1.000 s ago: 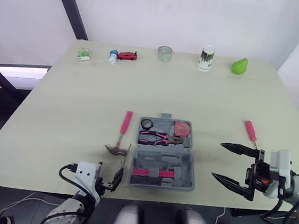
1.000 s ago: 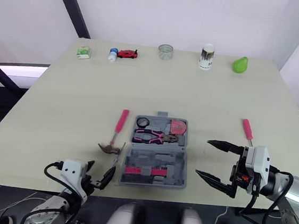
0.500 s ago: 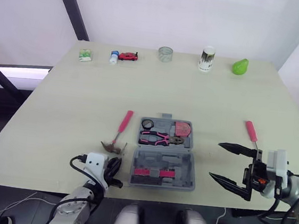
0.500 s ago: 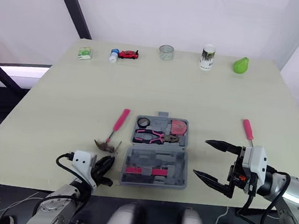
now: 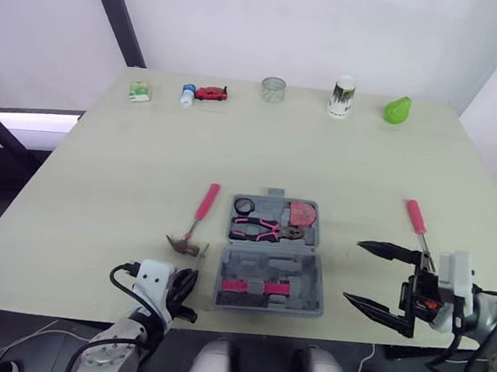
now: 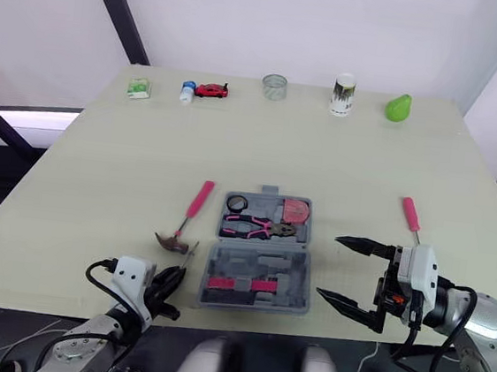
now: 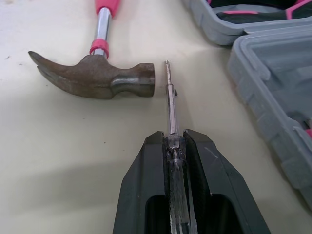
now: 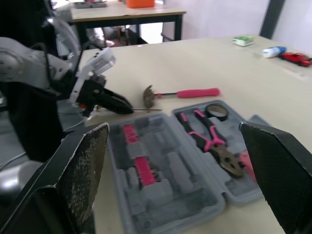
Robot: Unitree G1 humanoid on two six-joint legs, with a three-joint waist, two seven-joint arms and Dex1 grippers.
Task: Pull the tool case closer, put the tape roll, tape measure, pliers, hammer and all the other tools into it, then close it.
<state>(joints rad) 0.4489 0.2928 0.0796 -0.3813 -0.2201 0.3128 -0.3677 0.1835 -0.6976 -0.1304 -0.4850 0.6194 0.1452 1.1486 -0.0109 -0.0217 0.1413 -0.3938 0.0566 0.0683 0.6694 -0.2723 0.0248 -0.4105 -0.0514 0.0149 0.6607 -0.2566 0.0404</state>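
Currently, near the front edge of the pale wooden table (image 5: 144,166), the left gripper (image 7: 173,138) is clamping the clear handle of a thin steel-shafted screwdriver (image 7: 169,105), holding it low over the table. The tip is sitting just beside the rusty head of a pink-handled claw hammer (image 5: 199,218).

Just to the right, the open grey plastic tool case (image 5: 293,266) is lying close to the front edge. A black tape roll (image 5: 244,206), pink-handled pliers (image 5: 262,230) and a pink tape measure (image 5: 302,215) are resting in its far half.

The step in hand is likely packing this screwdriver. The next move is calling for a lift over the case wall without nudging the hammer.

Further right, a pink-handled screwdriver (image 5: 417,218) is lying near the right edge. The right gripper (image 5: 353,270) is hovering at the front right with its fingers spread wide, holding nothing.

Along the back edge a green and white box (image 5: 139,91), a small bottle (image 5: 188,93), a red toy car (image 5: 211,93), a silvery ring (image 5: 273,88), a white cup (image 5: 342,96) and a green pear shape (image 5: 398,109) are standing well clear.
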